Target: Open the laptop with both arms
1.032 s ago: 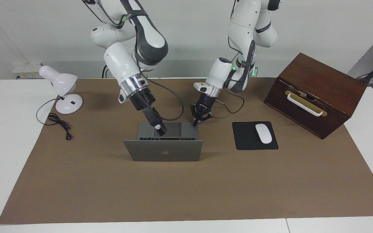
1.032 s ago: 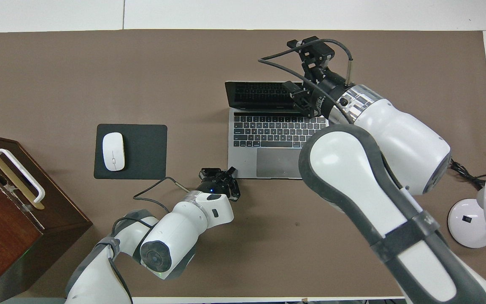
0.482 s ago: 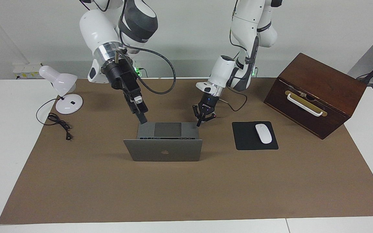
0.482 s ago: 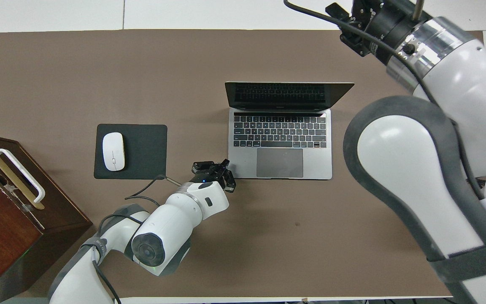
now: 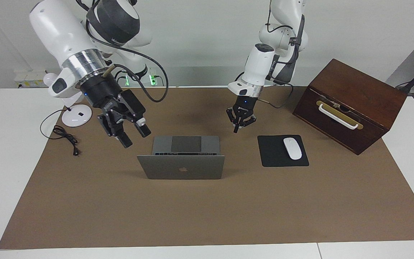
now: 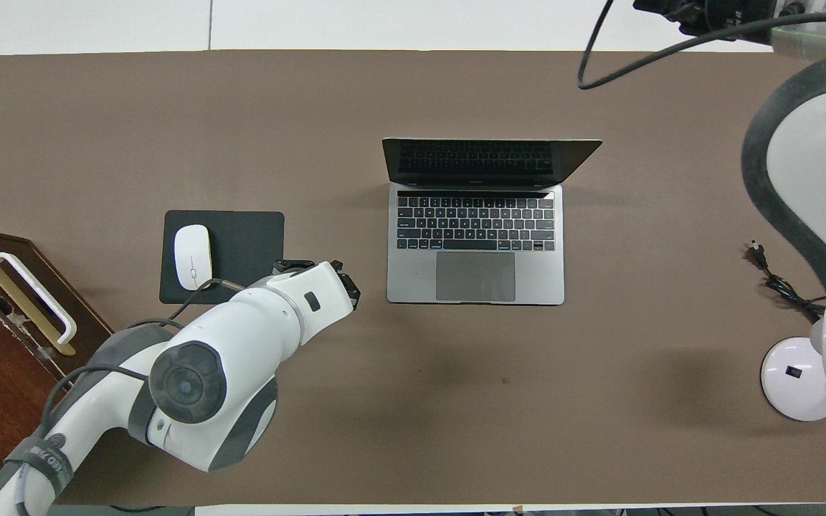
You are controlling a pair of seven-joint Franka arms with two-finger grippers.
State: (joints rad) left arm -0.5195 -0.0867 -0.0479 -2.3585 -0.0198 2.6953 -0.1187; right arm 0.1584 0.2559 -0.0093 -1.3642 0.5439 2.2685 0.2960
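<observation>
The silver-grey laptop (image 5: 180,169) stands open in the middle of the brown mat, its lid upright with the apple logo facing away from the robots. Its keyboard and trackpad (image 6: 475,276) lie uncovered. My right gripper (image 5: 135,135) hangs open and empty over the mat, beside the laptop toward the right arm's end. My left gripper (image 5: 236,128) is shut on nothing, raised over the mat between the laptop's corner and the mouse pad. In the overhead view the left wrist (image 6: 312,297) covers most of its fingers. Neither gripper touches the laptop.
A black mouse pad (image 5: 275,158) with a white mouse (image 5: 292,148) lies beside the laptop toward the left arm's end. A brown wooden box (image 5: 350,104) with a white handle stands past it. A white desk lamp (image 5: 76,115) and its cable (image 5: 65,136) sit at the right arm's end.
The right gripper rose higher from above the laptop and swung out toward the right arm's end. The left gripper lifted from the deck's corner toward the mouse pad. The laptop stayed open.
</observation>
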